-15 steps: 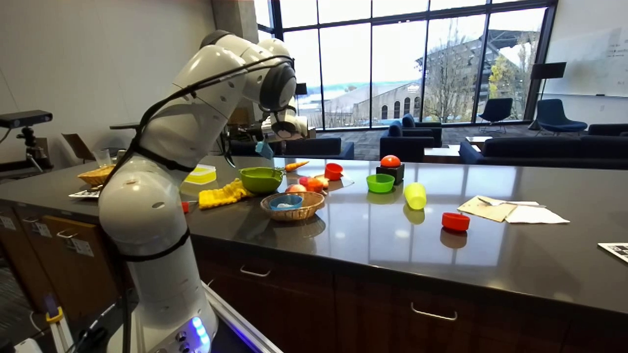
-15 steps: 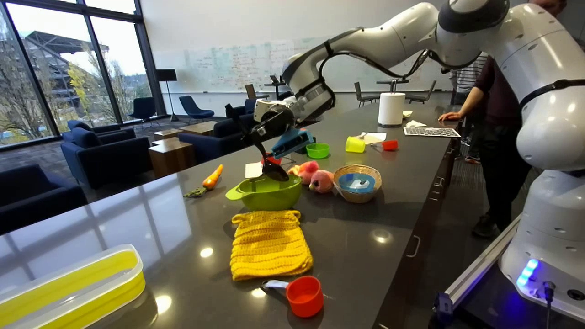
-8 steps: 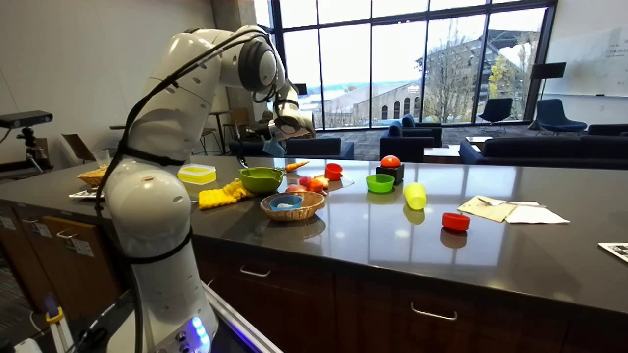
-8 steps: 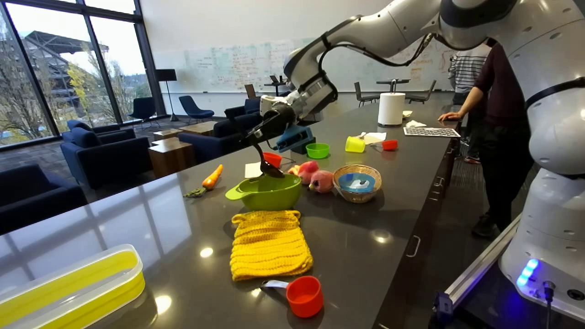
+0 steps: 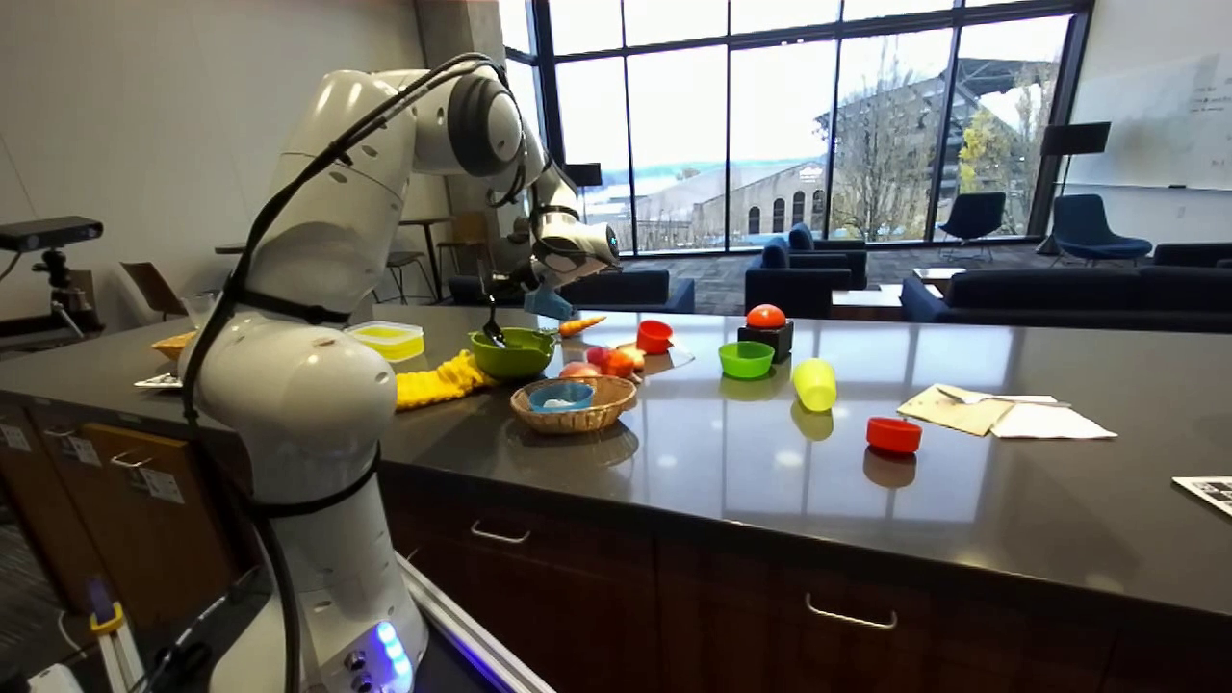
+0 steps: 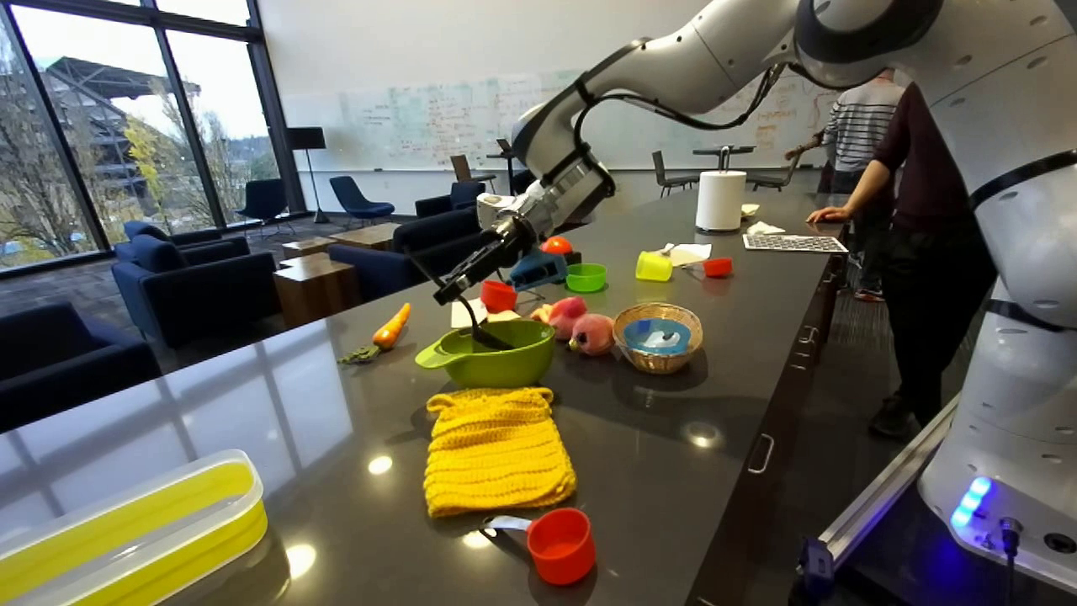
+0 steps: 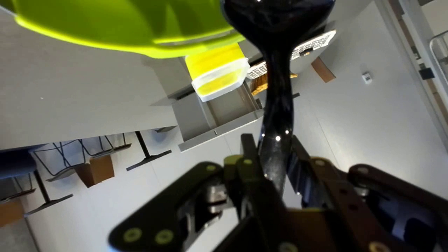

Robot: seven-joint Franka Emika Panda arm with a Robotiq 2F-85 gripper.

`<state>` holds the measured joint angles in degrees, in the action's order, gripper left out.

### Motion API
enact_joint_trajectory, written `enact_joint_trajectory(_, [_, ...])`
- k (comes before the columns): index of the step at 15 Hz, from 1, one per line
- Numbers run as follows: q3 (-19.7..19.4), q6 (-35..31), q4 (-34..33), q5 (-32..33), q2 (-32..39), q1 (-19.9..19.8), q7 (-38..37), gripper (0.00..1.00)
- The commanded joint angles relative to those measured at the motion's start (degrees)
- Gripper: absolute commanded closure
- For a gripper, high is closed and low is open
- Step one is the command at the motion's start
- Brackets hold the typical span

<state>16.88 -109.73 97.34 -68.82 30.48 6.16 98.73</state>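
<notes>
My gripper (image 7: 273, 141) is shut on the handle of a black spoon (image 7: 278, 73), with one finger on each side of the handle. In an exterior view the gripper (image 6: 450, 290) is tilted down, and the spoon's head (image 6: 492, 339) is inside the rim of a green bowl (image 6: 505, 368). The bowl also shows in an exterior view (image 5: 513, 359) and at the top of the wrist view (image 7: 105, 31). Whether the spoon touches the bowl's bottom is hidden. A yellow knitted cloth (image 6: 501, 454) lies beside the bowl. A toy carrot (image 6: 393, 328) lies on its other side.
Pink plush toys (image 6: 591, 335) and a wicker basket (image 6: 660, 362) with a blue dish stand near the bowl. A red cup (image 6: 499, 296), green cup (image 6: 586, 278) and yellow cup (image 6: 654, 267) are farther along. A red measuring cup (image 6: 561, 545) and yellow container (image 6: 143, 526) are nearer.
The gripper has moved lower and tilted further down. The spoon's head has gone from above the green bowl's rim to inside the bowl. The bowl has not moved.
</notes>
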Motion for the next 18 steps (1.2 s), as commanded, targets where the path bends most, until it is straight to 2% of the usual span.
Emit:
enact_joint_trajectory(1, [-2.69,-6.68,1.76,-0.44,-1.85,4.05,1.41,0.94])
enact_joint_trajectory(4, [-3.10,-12.55,2.74,-0.59,-1.97,5.53,2.84,0.94])
enact_joint_trajectory(10, [-2.92,-19.75,6.39,-1.22,-2.68,5.35,6.00,0.94])
enact_joint_trajectory(14, [-2.90,-22.79,9.03,-1.21,-3.47,5.12,7.18,0.94])
enact_joint_trajectory(18, [-2.12,-21.96,10.69,-0.71,-4.37,5.69,6.18,0.94])
